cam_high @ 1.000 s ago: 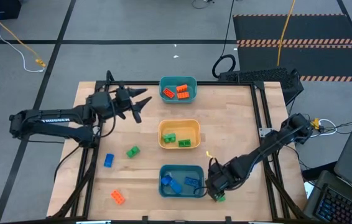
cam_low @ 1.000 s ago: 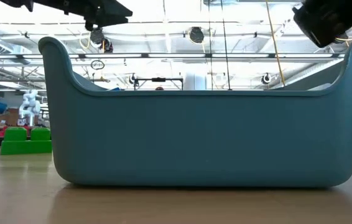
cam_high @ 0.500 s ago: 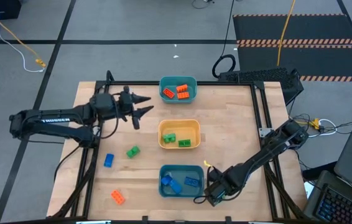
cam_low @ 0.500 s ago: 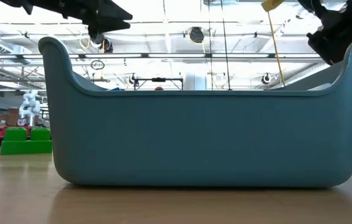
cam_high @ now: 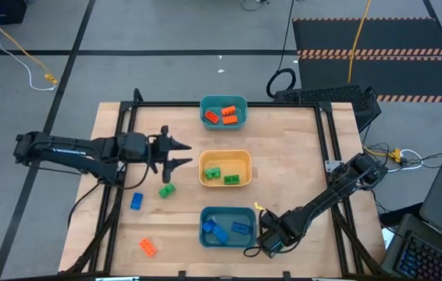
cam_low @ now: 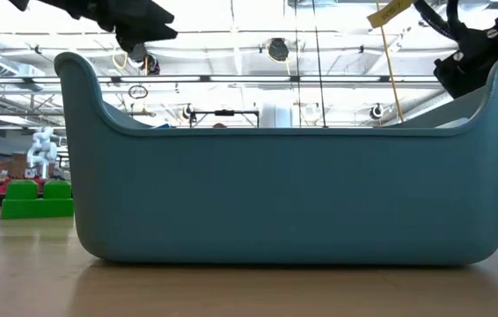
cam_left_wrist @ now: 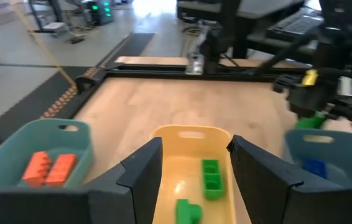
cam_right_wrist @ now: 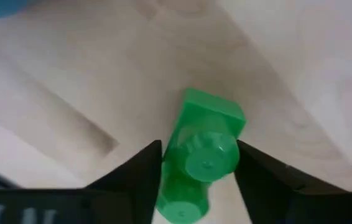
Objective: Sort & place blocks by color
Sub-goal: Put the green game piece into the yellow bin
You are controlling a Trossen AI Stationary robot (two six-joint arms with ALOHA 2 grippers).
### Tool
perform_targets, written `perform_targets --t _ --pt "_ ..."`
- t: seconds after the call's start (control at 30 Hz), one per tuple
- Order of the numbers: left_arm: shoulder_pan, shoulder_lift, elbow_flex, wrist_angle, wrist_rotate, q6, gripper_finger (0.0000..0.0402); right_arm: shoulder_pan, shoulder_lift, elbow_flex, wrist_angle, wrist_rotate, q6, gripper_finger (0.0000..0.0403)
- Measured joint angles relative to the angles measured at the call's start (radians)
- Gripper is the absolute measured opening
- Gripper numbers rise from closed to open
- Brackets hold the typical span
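Note:
My right gripper point(cam_high: 270, 244) stands at the near right corner of the near teal bin point(cam_high: 205, 217), pointing down, shut on a green block point(cam_right_wrist: 204, 152) that lies on the table. My left gripper point(cam_high: 179, 153) hovers open left of the yellow bin point(cam_high: 225, 154), pointing at it and touching nothing. The far teal bin point(cam_high: 222, 102) holds orange blocks point(cam_high: 222, 116), the yellow bin holds green blocks point(cam_high: 222, 175), and the near teal bin holds blue blocks point(cam_high: 227, 228). Loose on the table lie a green block point(cam_high: 166, 190), a blue block point(cam_high: 137, 201) and an orange block point(cam_high: 148, 247). My right gripper pinches the green block by its two long sides point(cam_right_wrist: 171, 155) between its two fingers. The fingers come from above, pointing steeply down, and lie across the block. The block rests on the table with its studs up.
In the low view the near teal bin's wall point(cam_low: 284, 194) fills most of the picture, with the loose green block point(cam_low: 36, 198) at its left. A black frame point(cam_high: 324, 140) borders the table. Bare wood lies right of the bins.
My left gripper has swung toward the table's near edge and turned to face the yellow bin, staying open. My right gripper has come down over the green block beside the near teal bin and now hides it from above.

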Motion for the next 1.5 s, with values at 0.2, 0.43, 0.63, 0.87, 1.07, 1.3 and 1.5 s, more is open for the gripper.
perform_targets --t 0.2,0.43,0.63,0.87,1.07,1.3,1.5 --pt "-0.077 0.000 0.000 -0.012 -0.002 -0.021 0.0191 -0.003 -0.005 0.004 -0.059 -0.002 -0.075 0.0103" --pt "-0.205 -0.013 0.000 0.102 -0.004 -0.015 0.0191 -0.047 -0.065 0.010 -0.175 0.207 -0.218 0.0076" --pt "-0.267 -0.060 0.000 0.084 -0.055 0.013 0.0191 -0.112 -0.199 0.013 -0.225 0.383 -0.278 0.0076" --pt "-0.295 -0.125 0.000 0.043 -0.107 0.028 0.0191 -0.226 -0.337 0.013 -0.125 0.667 -0.499 0.0076" --pt "-0.301 -0.157 0.000 -0.013 -0.173 0.030 0.0191 -0.358 -0.338 0.013 0.277 0.695 -0.887 0.0076" --pt "-0.301 -0.159 0.000 -0.119 -0.256 0.002 0.0191 -0.489 -0.295 0.003 0.369 0.621 -1.050 0.0076" --pt "-0.300 -0.159 0.000 -0.191 -0.333 -0.024 0.0191 -0.526 -0.296 -0.041 0.413 0.579 -1.100 0.0079"
